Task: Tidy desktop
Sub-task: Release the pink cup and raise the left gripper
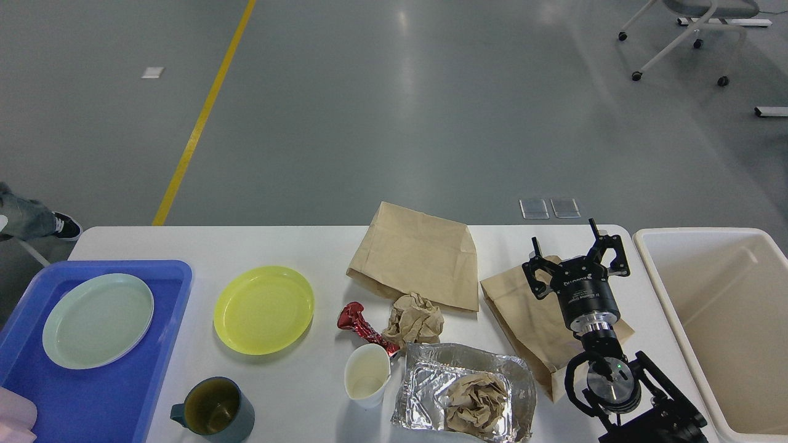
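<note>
**Currently: right gripper open above the small paper bag, clutter spread over the desktop**

Desktop (pixel 308 243): white, rounded corners, fills the lower half of the head view, grey floor beyond its far edge.

Right gripper (pixel 575 249): fingers spread apart, nothing between them. It hovers over the far end of the smaller brown paper bag (pixel 529 320), which lies flat near the right edge of the table. The fingertips do not touch the paper. Left gripper: not visible.

Layout, left to right:
- Blue tray (pixel 166 289) at the left edge, carrying a pale green plate (pixel 98 320). A pale pink object (pixel 15 418) shows at the bottom-left corner, cut off by the frame.
- Yellow plate (pixel 263 309) just right of the tray, directly on the table.
- Dark grey mug (pixel 215 408) near the front edge, below the yellow plate.
- Red foil wrapper (pixel 360 326) beside a crumpled paper ball (pixel 415 319), the two touching.
- White paper cup (pixel 367 383) upright, just in front of the wrapper.
- Foil container (pixel 425 369) beside the cup, a second crumpled paper wad (pixel 474 403) inside it.
- Larger brown paper bag (pixel 418 252) flat near the far edge, its near edge meeting the paper ball.
- Cream bin (pixel 652 258) just beyond the table's right end.
</note>
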Controlling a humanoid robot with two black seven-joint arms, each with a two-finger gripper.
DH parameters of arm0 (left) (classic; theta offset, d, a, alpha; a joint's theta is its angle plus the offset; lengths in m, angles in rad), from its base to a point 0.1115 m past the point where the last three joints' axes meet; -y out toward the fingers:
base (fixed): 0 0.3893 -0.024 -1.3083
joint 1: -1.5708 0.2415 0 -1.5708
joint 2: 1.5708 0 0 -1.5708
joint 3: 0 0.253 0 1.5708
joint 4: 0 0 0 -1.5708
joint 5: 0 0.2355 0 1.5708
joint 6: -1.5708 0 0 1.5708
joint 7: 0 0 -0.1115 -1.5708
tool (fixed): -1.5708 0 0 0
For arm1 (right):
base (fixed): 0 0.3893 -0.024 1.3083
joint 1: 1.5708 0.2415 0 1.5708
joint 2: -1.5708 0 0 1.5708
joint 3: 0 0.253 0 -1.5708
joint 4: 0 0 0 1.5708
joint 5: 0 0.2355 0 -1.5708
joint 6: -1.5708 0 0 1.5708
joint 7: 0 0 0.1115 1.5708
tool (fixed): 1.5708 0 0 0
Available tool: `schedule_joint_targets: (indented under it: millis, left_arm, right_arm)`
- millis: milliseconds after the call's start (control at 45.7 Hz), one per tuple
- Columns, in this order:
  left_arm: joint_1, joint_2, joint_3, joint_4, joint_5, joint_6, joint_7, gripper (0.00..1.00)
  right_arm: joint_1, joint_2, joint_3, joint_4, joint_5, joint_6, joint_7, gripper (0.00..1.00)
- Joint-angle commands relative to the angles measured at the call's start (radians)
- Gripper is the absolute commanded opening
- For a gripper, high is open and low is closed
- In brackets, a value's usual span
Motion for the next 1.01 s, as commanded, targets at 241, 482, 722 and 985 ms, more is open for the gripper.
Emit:
schedule_joint_targets:
  millis: [241,482,722,985]
  left_arm:
    - [-0.577,-0.002,0.523,-0.265,-0.007,-0.173,-0.006,0.95]
    - [-1.022,-0.246,0.783,-0.487,-0.093,-0.317,-0.007,0.95]
    - [-1.396,-0.585,0.844,-0.772,-0.251,-0.318,-0.006,0.95]
    - [-1.699,-0.816,0.777,-0.996,-0.386,-0.318,-0.010,0.95]
  right_arm:
    - [0.000,0.002,0.000,0.000,-0.001,0.000,0.000,1.00]
    - [0.000,0.000,0.000,0.000,0.001,0.000,0.000,1.00]
    - [0.000,0.000,0.000,-0.001,0.001,0.000,0.000,1.00]
    - [0.000,0.000,0.000,-0.001,0.001,0.000,0.000,1.00]
